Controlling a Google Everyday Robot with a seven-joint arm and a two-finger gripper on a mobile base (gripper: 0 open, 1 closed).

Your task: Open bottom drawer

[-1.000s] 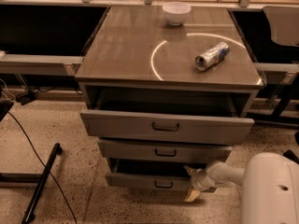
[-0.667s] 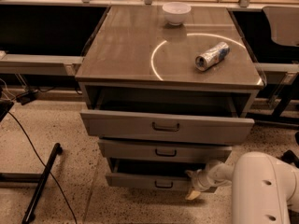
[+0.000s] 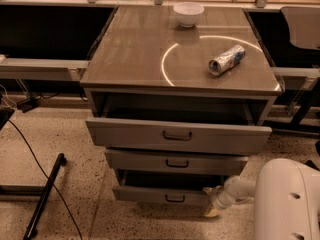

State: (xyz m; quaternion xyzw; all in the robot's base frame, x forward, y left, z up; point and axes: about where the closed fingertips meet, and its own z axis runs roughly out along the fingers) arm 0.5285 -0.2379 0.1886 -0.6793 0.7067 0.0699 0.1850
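**Cabinet with three drawers, gripper at the lowest front**

- Bottom drawer (image 3: 150, 194): grey metal, lowest of three, small dark bar handle (image 3: 174, 199) at centre. It is drawn part-way out, with a dark gap showing behind its front. It sits just above the speckled floor (image 3: 75, 134).
- Gripper (image 3: 210, 201): low at the right end of the bottom drawer's front, to the right of the handle and not on it. Its pale yellow fingertips (image 3: 212, 213) stand apart, one up near the drawer's top edge and one down by the floor. Whether either touches the front cannot be told.
- Arm (image 3: 287, 199): white and bulky, filling the lower right corner.
- Middle drawer (image 3: 135, 160): slightly out.
- Top drawer (image 3: 125, 134): widest, drawn out, interior dark.
- Cabinet top (image 3: 130, 49): reflecting a white ring (image 3: 165, 64) of light.
- White bowl (image 3: 188, 13): upright near the back edge.
- Drinks can (image 3: 226, 59): lying on its side inside the ring, at its right.
- Black cable (image 3: 35, 154) and black bar (image 3: 44, 196): on the floor at left.
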